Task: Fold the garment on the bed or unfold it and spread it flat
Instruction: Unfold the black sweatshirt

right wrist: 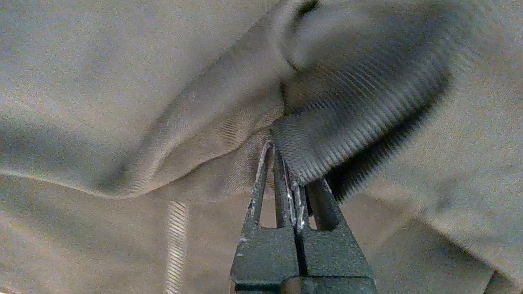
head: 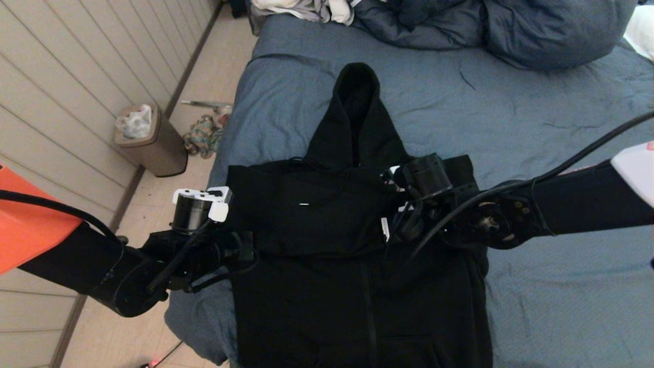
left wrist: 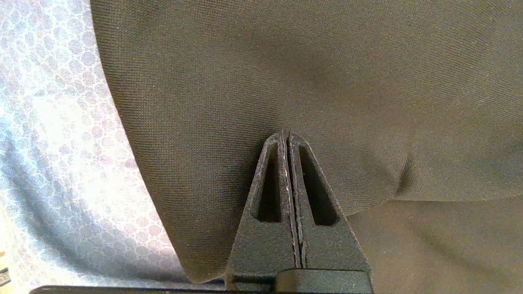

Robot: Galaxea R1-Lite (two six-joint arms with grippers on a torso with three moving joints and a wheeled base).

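Note:
The garment (head: 332,266), a black hoodie, lies front up on the bed (head: 511,128). Its hood points away from me and its sleeves are folded across the chest. My left gripper (head: 245,246) is at the garment's left edge. In the left wrist view its fingers are pressed together, and the left gripper (left wrist: 286,134) has its tips in plain view over the dark fabric (left wrist: 327,81). My right gripper (head: 391,232) reaches in over the chest from the right. In the right wrist view the right gripper (right wrist: 282,153) is shut on a ribbed cuff (right wrist: 347,122), which covers one fingertip.
A puffy blue-grey duvet (head: 490,25) and a white and grey cloth (head: 306,10) lie at the far end of the bed. On the floor to the left stand a brown bin (head: 148,140) and a bundle of cloth (head: 204,135), beside a panelled wall.

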